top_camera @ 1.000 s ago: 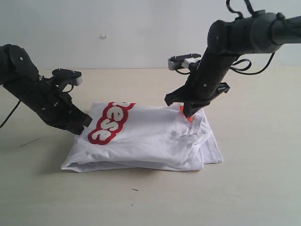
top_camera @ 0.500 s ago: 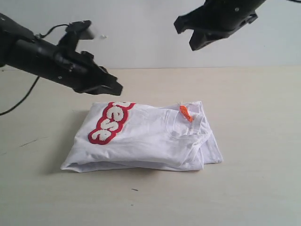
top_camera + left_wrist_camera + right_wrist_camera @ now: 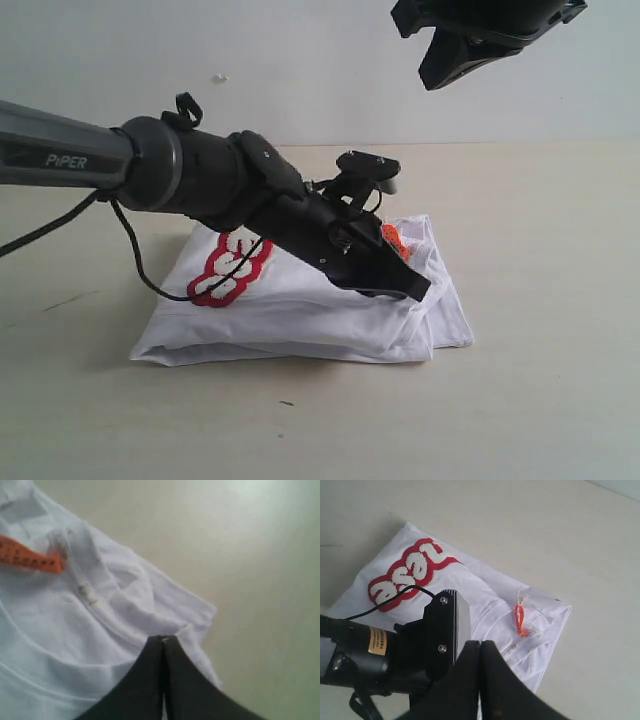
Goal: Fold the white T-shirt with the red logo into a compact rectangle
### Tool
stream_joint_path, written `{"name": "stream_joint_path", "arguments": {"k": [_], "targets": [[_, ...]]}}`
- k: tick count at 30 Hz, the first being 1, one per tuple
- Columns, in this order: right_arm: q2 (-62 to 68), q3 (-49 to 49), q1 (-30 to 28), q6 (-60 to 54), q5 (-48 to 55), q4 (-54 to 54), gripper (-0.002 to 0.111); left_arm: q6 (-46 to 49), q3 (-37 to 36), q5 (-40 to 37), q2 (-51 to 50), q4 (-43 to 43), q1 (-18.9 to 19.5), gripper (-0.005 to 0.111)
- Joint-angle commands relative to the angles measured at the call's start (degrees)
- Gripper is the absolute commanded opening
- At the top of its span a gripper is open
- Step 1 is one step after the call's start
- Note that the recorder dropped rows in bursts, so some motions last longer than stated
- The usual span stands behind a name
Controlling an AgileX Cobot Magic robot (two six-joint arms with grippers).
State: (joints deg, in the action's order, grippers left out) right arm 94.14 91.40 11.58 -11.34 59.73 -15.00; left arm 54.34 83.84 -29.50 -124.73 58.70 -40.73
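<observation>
1. Pale, bare bench (image 3: 560,400) under a plain light wall carries the white T-shirt (image 3: 290,320), which lies near the middle as a flat, folded bundle.
2. Folding looks largely done. The outline is roughly rectangular and several layers stack along the near edge. The red logo (image 3: 220,280) faces up on the left of the exterior view, partly hidden by the left arm (image 3: 200,180). The collar (image 3: 505,611) and its orange tag (image 3: 393,238) sit on top at the other end.
3. The left claw (image 3: 418,290) reaches across the bundle to the collar end. Its wrist view shows the jaws pressed together, with the tips at the layered corner of the cloth. No fabric shows between them, and I cannot tell whether they touch the shirt.
4. The right claw (image 3: 440,70) hangs high above, well apart from the shirt, jaws closed on nothing.
5. What seems left is tidying. The collar end is looser, with layers splayed and a corner jutting out, so a smoothing press or one more fold would likely make the bundle compact.
</observation>
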Motion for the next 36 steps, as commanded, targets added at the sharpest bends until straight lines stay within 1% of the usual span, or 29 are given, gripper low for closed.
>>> {"name": "stream_joint_path", "arguments": {"k": [1,3,6,8,14,17,22,25,28,31,36], "targets": [[-0.17,-0.28,-0.32,-0.57,0.52,-0.03,0.000,-7.00,0.26,-1.72,-1.68,-9.67,2.87,0.000],[-0.17,-0.28,-0.32,-0.57,0.52,-0.03,0.000,-10.66,0.26,-3.80,-1.87,-13.18,6.39,0.000],[-0.17,-0.28,-0.32,-0.57,0.50,0.07,0.000,-10.77,0.26,-6.96,-1.92,-13.33,9.92,0.000],[-0.17,-0.28,-0.32,-0.57,0.50,0.07,0.000,-10.77,-0.39,-7.75,-1.92,-14.63,11.90,0.000],[-0.17,-0.28,-0.32,-0.57,0.50,0.19,0.000,-15.93,-5.17,-4.86,-2.54,-25.45,15.59,0.000],[-0.17,-0.28,-0.32,-0.57,0.50,0.19,0.000,-17.03,-6.17,-2.88,-2.54,-25.58,17.82,0.000],[-0.17,-0.28,-0.32,-0.57,0.39,0.19,0.000,-20.16,-6.17,-3.38,-2.54,-29.78,22.87,0.000],[-0.17,-0.28,-0.32,-0.57,0.28,0.19,0.000,-20.26,-6.17,-3.38,-2.54,-29.77,25.50,0.000],[-0.17,-0.28,-0.32,-0.57,0.30,0.29,0.000,-20.14,-6.17,-3.71,-2.54,-30.13,26.49,0.000],[-0.17,-0.28,-0.32,-0.57,0.30,0.42,0.000,-19.29,-6.17,-4.06,-2.42,-31.74,26.49,0.000],[-0.17,-0.28,-0.32,-0.57,0.30,0.42,0.000,-18.67,-6.17,-4.30,-1.22,-31.50,26.15,0.000]]}}
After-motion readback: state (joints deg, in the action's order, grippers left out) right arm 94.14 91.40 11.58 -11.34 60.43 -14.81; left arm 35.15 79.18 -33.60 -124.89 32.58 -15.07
